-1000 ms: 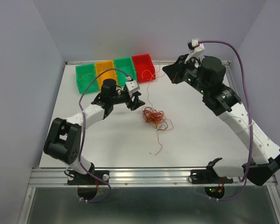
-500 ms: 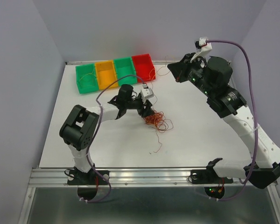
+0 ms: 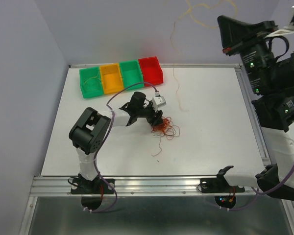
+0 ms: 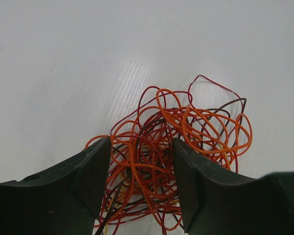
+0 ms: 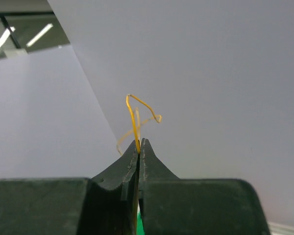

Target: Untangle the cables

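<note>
Right pincer (image 5: 138, 144) is pinched flat on one hair-thin yellow wire (image 5: 133, 115), which kinks above the black fingertips. It's held high, the strand trailing down toward the white ribbed tabletop (image 4: 88, 58). Left pincer (image 4: 141, 147) stands parted, black jaws straddling the springy tangle of orange, red and brown wire loops (image 4: 186, 122) lying mid-table.

Fist-sized tangle of hair-thin wires (image 4: 147, 147) in orange, red and dark brown with a trace of yellow, plain white tabletop (image 3: 215, 122), single yellow-orange wire strand (image 5: 133, 120), matte black right gripper (image 5: 138, 146), green plastic bin (image 3: 90, 82), orange-yellow plastic bin (image 3: 111, 78), second green plastic bin (image 3: 131, 73), red plastic bin (image 3: 151, 70)
</note>
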`<state>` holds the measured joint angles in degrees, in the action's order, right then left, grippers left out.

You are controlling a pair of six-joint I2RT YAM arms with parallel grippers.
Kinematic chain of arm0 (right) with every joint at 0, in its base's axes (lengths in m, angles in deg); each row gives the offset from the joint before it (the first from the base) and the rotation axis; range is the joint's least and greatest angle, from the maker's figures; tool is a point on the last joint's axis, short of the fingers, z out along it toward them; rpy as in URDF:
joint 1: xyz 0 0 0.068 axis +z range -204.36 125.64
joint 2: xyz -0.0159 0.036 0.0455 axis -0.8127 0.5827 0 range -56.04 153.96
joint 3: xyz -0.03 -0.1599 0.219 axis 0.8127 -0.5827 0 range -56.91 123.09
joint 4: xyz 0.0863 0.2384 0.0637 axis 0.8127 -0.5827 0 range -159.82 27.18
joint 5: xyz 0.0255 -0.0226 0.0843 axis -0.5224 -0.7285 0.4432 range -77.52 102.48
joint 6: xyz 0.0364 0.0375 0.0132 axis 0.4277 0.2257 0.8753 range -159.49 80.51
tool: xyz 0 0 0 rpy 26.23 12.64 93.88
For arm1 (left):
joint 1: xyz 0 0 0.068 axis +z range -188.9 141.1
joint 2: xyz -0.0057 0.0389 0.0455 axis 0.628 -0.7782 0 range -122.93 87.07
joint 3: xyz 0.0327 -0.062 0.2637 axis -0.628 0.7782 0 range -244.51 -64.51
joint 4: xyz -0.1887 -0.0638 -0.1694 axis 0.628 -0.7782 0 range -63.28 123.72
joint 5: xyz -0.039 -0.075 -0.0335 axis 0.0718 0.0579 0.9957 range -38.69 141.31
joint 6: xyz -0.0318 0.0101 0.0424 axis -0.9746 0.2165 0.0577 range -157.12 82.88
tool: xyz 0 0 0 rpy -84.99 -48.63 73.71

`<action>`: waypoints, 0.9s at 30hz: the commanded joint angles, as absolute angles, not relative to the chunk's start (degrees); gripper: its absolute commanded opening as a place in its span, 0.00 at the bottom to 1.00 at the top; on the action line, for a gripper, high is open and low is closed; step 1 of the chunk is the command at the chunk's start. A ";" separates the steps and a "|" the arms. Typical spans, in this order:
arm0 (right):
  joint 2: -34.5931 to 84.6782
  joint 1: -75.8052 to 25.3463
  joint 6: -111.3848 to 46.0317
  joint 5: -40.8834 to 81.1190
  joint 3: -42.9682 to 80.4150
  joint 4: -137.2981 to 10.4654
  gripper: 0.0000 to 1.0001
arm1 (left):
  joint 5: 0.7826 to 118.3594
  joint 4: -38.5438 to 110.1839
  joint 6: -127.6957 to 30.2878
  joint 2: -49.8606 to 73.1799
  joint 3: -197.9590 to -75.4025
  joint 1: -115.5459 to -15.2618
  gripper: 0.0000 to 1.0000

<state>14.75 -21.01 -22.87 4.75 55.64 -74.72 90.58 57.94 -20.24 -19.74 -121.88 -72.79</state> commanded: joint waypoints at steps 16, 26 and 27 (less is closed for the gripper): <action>17.09 -21.05 -24.64 2.71 52.35 -63.26 0.01 | 93.84 56.13 -23.58 -0.40 -123.75 -59.31 0.69; 17.79 -20.96 -20.69 10.09 35.92 -57.82 0.00 | 107.82 54.89 -24.20 14.98 -123.85 -50.07 0.77; 18.40 -21.04 -20.51 10.54 35.64 -57.64 0.00 | 107.48 55.94 -24.73 17.26 -123.23 -49.63 0.79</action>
